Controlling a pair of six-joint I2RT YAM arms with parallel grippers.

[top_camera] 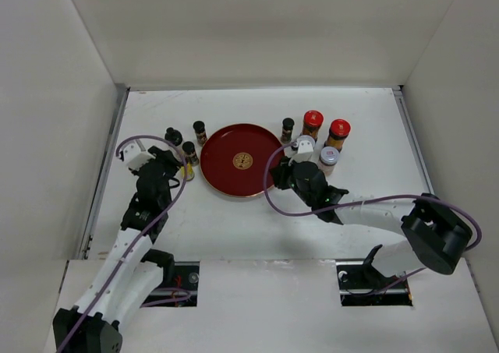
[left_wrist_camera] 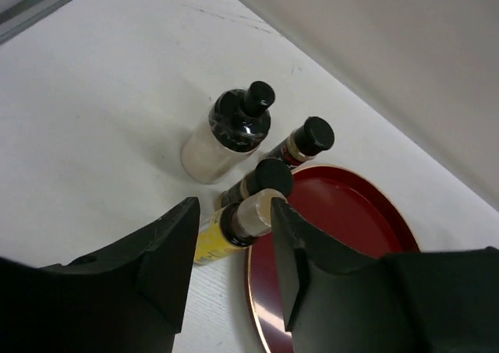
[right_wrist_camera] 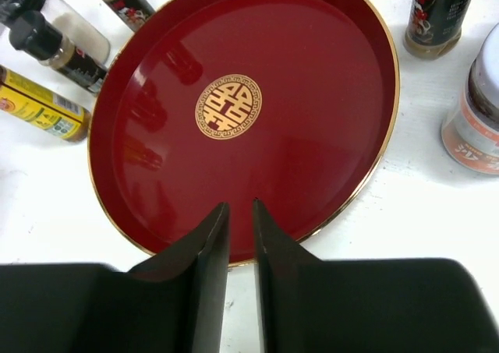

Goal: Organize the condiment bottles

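The condiment bottles stand on either side of the round dark-red tray [top_camera: 242, 160]. Left of it are three black-capped bottles [top_camera: 173, 137] and a yellow-labelled bottle [top_camera: 186, 172]. Right of it are a dark bottle [top_camera: 288, 128], two red-lidded jars [top_camera: 313, 122] and two white-lidded jars [top_camera: 329, 158]. My left gripper [left_wrist_camera: 234, 209] is open, with its fingers still above and short of the yellow-labelled bottle [left_wrist_camera: 210, 240]; the bottle's pale cap is still beyond the right finger. My right gripper [right_wrist_camera: 240, 205] is slightly open and empty, over the tray's [right_wrist_camera: 312, 135] near rim.
In the left wrist view a clear black-capped bottle [left_wrist_camera: 230, 131] and two small dark bottles [left_wrist_camera: 308, 141] stand just behind the yellow one, beside the tray rim [left_wrist_camera: 343, 213]. White walls enclose the table. A white-lidded jar [right_wrist_camera: 475, 119] is right of my right gripper.
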